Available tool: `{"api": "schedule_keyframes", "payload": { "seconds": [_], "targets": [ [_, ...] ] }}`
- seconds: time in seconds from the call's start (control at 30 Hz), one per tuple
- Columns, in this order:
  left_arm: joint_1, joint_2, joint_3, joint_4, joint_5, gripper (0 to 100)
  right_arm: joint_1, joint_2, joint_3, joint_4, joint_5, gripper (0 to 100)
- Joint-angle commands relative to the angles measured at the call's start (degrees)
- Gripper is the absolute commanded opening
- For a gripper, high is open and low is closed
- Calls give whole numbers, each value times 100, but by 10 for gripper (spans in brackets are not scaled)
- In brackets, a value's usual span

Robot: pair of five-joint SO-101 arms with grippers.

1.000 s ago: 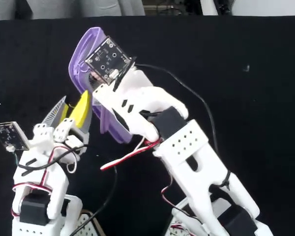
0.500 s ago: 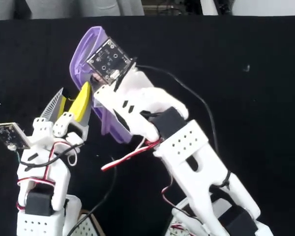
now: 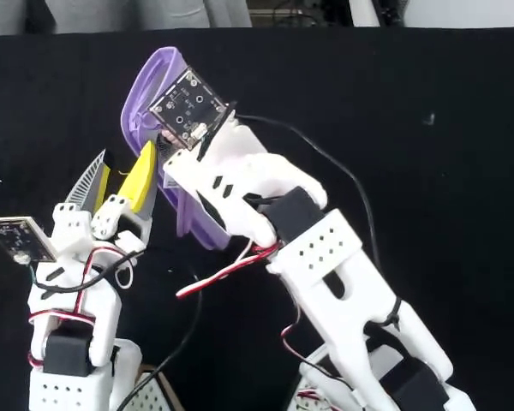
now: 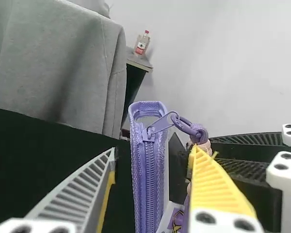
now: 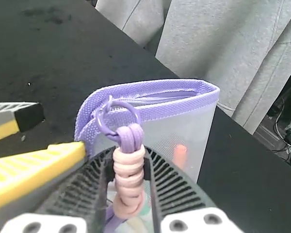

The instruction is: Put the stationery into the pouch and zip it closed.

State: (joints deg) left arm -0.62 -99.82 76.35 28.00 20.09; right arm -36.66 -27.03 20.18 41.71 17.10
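The purple pouch (image 3: 144,86) is held up off the black table, its zip edge (image 4: 148,165) facing my left arm. My right gripper (image 5: 128,158) is shut on the pink coiled cord (image 5: 128,170) tied to the zip pull's ring (image 5: 117,115). My left gripper (image 3: 125,159) is open, its grey finger (image 4: 72,199) and yellow finger (image 4: 213,189) on either side of the pouch's zip end without touching it. Something orange (image 5: 180,153) shows through the pouch's pale side.
The black tablecloth (image 3: 428,171) spreads out to the right and behind the arms. A red and white cable (image 3: 223,269) and a black cable (image 3: 343,175) hang off the right arm. Grey fabric (image 5: 233,53) hangs beyond the table's far edge.
My left gripper has risen and shifted slightly left, closer along the pouch's end. The right arm and pouch have stayed put.
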Motion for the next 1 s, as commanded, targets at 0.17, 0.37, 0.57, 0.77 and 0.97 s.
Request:
{"api": "schedule_keyframes", "payload": {
  "seconds": [0.17, 0.37, 0.57, 0.77, 0.97],
  "targets": [
    [-13, 1187, -268, -712, -53, 242, 79, -233, -13, 26, 9, 11],
    [-4, 1881, -848, -747, -44, 242, 79, -233, -4, 26, 9, 11],
    [-4, 2048, -813, -1143, -53, 241, 79, -233, 13, 26, 9, 11],
    [268, 2189, -787, -1292, -53, 241, 79, -233, 75, -18, 35, 11],
    [303, 2180, -813, -1319, -97, 139, 105, -233, 48, 9, 44, 11]
  ]
}}
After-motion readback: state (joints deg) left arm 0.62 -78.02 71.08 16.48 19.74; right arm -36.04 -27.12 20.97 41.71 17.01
